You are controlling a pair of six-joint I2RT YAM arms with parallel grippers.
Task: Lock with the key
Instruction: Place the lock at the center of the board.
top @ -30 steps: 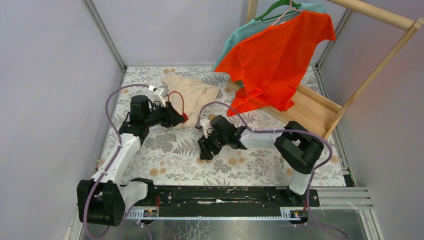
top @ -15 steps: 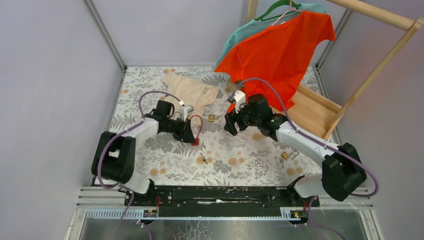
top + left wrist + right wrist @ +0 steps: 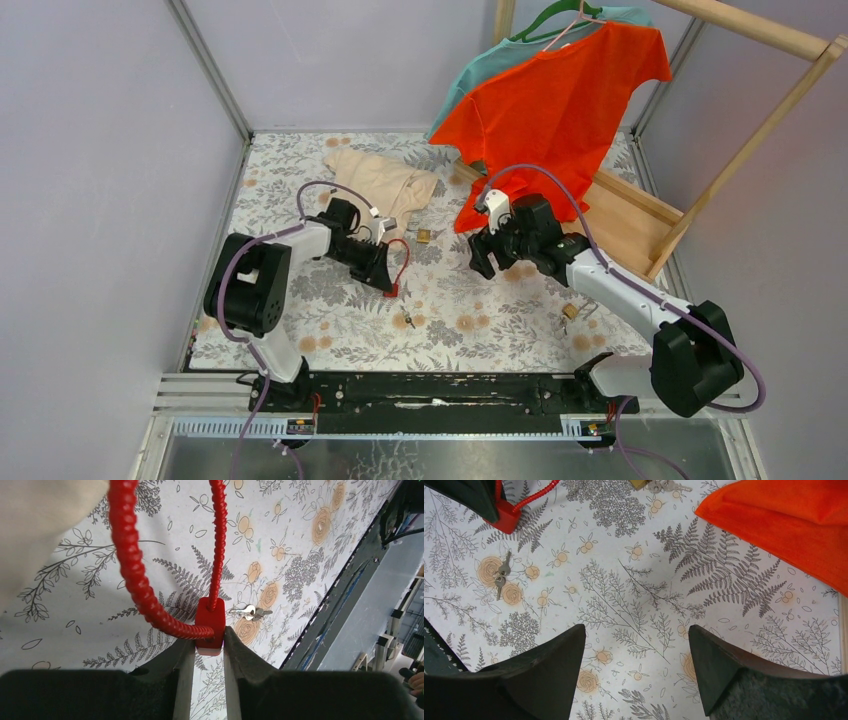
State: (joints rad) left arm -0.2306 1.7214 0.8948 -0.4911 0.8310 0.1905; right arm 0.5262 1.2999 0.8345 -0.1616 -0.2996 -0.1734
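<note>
Setting: a robotics lab test cell, not a home.

Evidence:
- The table is boxed in by plain lilac-grey panel walls (image 3: 90,150) on aluminium corner posts (image 3: 210,70).
- The left arm (image 3: 300,242) and right arm (image 3: 620,288) are bolted to a black rail (image 3: 440,392) at the near edge, with purple cabling exposed.
- The table surface is a floral printed cloth (image 3: 500,320).
- The contents read as staged. A bare wooden garment rack (image 3: 740,160) carries an orange T-shirt (image 3: 560,110) and a teal shirt (image 3: 480,70) on hangers.
- A beige garment (image 3: 385,185) lies crumpled on the cloth, with a brass padlock (image 3: 424,236) and a key bunch (image 3: 404,320) loose nearby.
</note>
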